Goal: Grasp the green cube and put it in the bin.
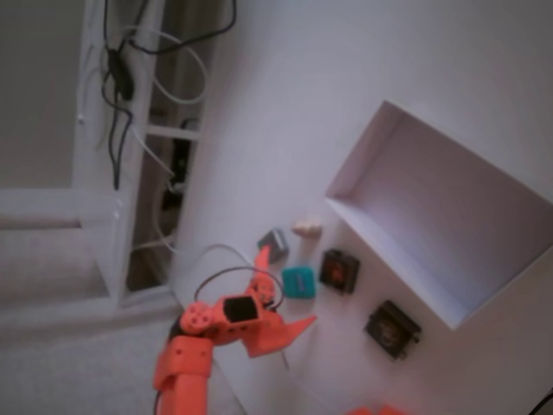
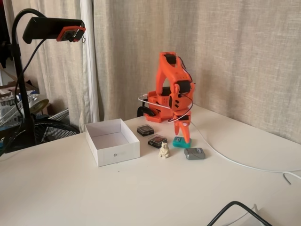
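The green cube point(image 1: 300, 282) is a small teal block on the white table, just left of a dark square block. My orange gripper point(image 1: 288, 287) is open, with one finger point(image 1: 263, 258) above the cube in a fixed view and the other point(image 1: 298, 328) below it, so the cube sits at the mouth of the spread jaws. Seen from the side, the gripper point(image 2: 182, 135) points straight down with its tip at the green cube point(image 2: 179, 142). The bin point(image 1: 390, 252) is a white shallow box to the right, empty; its front wall point(image 2: 117, 153) shows left of the blocks.
Two dark square blocks point(image 2: 145, 130) point(image 2: 157, 141) lie between the cube and the bin. A small cream figurine point(image 2: 164, 150) and a grey cube point(image 2: 194, 153) sit close by. A white cable point(image 2: 235, 163) runs right. A camera stand point(image 2: 51, 27) rises at the left.
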Robot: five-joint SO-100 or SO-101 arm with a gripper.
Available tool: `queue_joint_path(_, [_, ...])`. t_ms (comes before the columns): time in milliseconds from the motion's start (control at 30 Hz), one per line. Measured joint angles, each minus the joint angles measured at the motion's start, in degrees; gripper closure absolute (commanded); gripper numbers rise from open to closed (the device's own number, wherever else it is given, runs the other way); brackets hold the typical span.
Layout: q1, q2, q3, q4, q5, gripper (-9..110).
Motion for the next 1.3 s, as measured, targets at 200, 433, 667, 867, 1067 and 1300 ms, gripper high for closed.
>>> queue_joint_path(200, [0.88,-0.79,0.18,-4.13,0.0,37])
queue_joint_path(433, [2.02,-1.05,1.49,-2.72,0.0,41])
queue_joint_path(667, [2.29,-1.05,1.93,-3.6,0.0,51])
queue_joint_path(867, [2.37,-1.05,1.93,-4.39,0.0,59])
queue_joint_path(1067, [2.55,-1.49,1.93,-5.71,0.0,65])
queue_joint_path(1300, [2.2,-1.85,1.76,-6.33,0.0,65])
